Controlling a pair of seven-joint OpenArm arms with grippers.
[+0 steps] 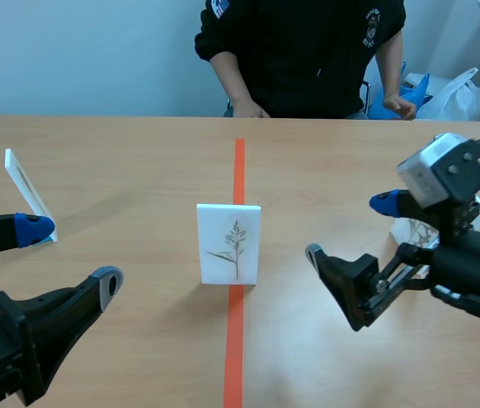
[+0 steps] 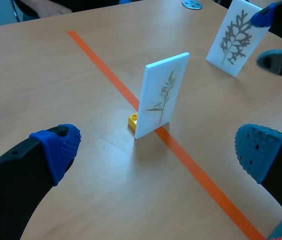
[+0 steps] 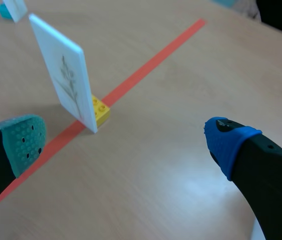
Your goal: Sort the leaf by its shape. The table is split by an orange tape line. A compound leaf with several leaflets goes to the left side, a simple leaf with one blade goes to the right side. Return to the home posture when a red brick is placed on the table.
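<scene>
The counter [image 1: 138, 170] is split by an orange tape line [image 1: 238, 170] running from my edge toward the far edge. My left fingers [image 1: 53, 310] and right fingers [image 1: 350, 285] both gape wide, gripping nothing, low by the near edge, one set on each side of the line. Ahead and between them, touching neither, a white card [image 1: 228, 242] stands upright on the line, mid-counter. It bears a thin, branching grey-green sprig [image 1: 235, 245] with narrow blades. A small yellow brick [image 2: 133, 120] sits against its foot.
</scene>
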